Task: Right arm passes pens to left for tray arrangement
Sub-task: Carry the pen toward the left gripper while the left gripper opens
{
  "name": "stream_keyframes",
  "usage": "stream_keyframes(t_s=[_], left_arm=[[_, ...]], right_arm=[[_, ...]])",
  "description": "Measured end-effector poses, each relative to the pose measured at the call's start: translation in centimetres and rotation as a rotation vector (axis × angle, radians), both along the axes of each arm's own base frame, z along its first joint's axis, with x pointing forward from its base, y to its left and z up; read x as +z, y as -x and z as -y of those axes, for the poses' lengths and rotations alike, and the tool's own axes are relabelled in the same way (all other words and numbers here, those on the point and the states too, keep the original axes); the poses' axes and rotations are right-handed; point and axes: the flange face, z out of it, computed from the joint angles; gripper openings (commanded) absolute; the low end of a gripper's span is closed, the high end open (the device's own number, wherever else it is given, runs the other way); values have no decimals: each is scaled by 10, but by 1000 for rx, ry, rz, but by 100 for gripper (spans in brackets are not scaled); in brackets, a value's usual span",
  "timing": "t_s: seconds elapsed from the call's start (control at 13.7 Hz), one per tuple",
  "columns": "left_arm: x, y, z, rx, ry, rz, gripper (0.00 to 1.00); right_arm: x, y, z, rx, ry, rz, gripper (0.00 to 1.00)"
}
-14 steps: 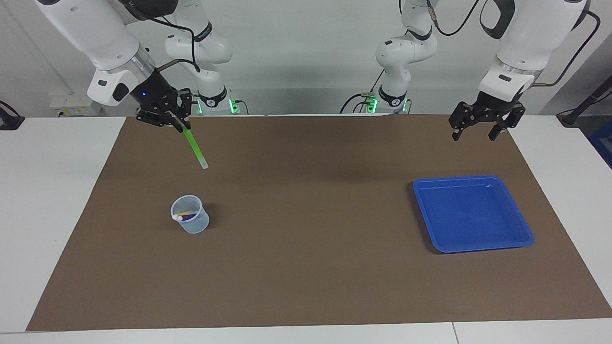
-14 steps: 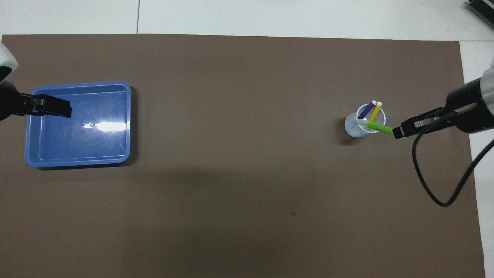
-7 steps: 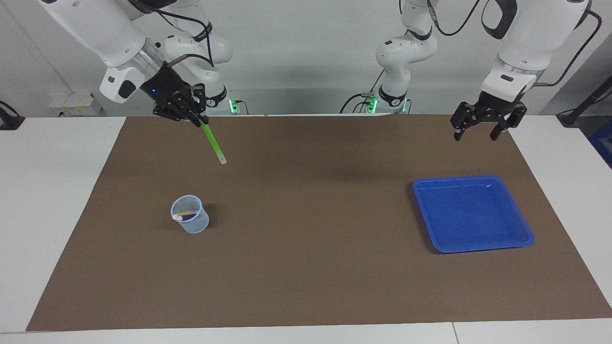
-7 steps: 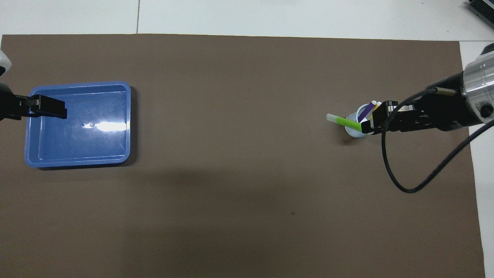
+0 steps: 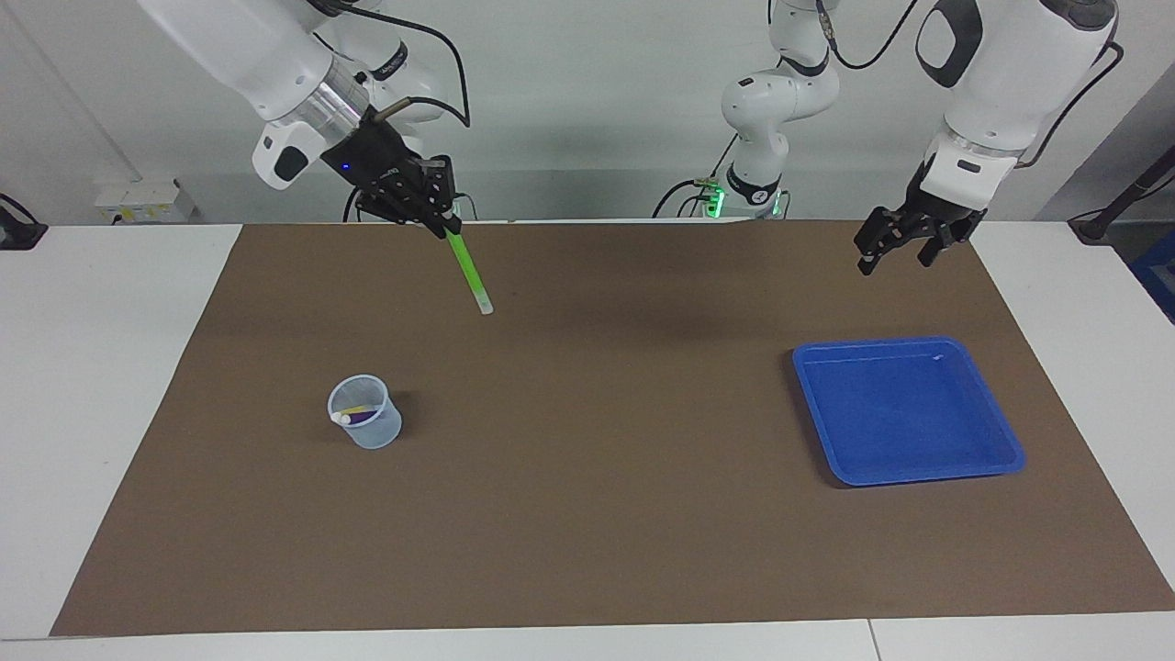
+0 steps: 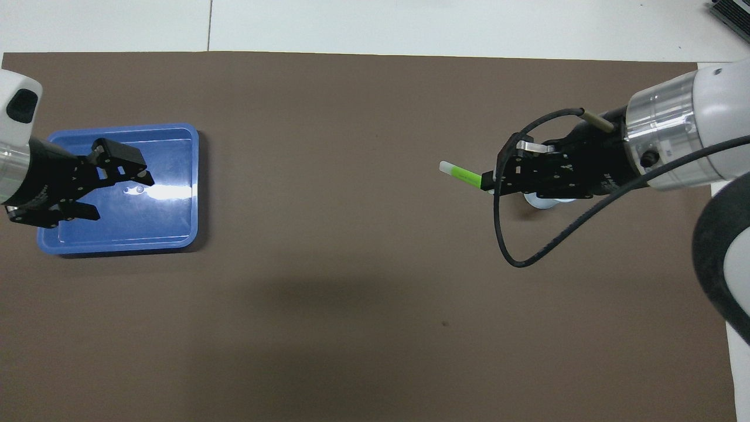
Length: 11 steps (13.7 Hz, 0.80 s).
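Observation:
My right gripper is up in the air, shut on the green pen. The pen hangs tilted, pale end lowest and pointing toward the left arm's end. In the overhead view this gripper covers most of the translucent cup. The purple pen and yellow pen lie in the cup. The blue tray sits at the left arm's end with nothing in it. Above it, my left gripper hangs open and holds nothing.
A brown mat covers most of the white table. The arms' bases and cables stand along the robots' edge.
My right gripper has carried the green pen away from the cup, toward the table's middle. The left gripper has turned and shifted slightly above the tray.

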Motion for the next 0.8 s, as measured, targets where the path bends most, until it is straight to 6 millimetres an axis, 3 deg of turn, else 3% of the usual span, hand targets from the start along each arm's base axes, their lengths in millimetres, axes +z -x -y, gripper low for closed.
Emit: stream_keyframes(t_s=[0.07,0.37,0.58,0.8], left_arm=[[0,3,11,52,65,-37,72],[-2,7,23,193,228,-144,82],[-4,6,30,330,334,-229,82],[-22,-10,26,533,439,-337,82]], right_arm=[[-3,0,-10,-28,-7,-4,15],[-25,-1,-62,-114,-33,-1,15],[-31,1,-80,-145,-39,-28,15],[-30,5,-93,-168,-47,-33,15]])
